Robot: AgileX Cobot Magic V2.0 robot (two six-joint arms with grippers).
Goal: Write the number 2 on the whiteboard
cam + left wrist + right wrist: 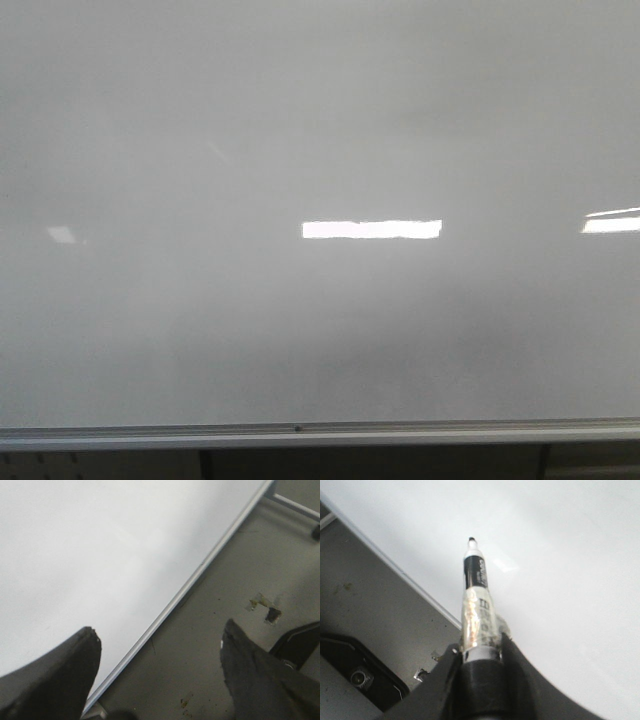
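The whiteboard (pixel 320 130) fills the front view, glossy and bare of any number 2, silver rim along its bottom. The left gripper (pixel 157 672) hangs wide open, holding nothing, while the right gripper (pixel 480 667) clamps a marker (pixel 476 585), tip near the board.

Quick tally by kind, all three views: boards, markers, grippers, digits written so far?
Whiteboard: 1
Marker pen: 1, uncapped, clamped in the right gripper
Grippers: 2, left gripper open and empty, right gripper shut on the pen
Digits on the board: 0, none visible
Total: 4
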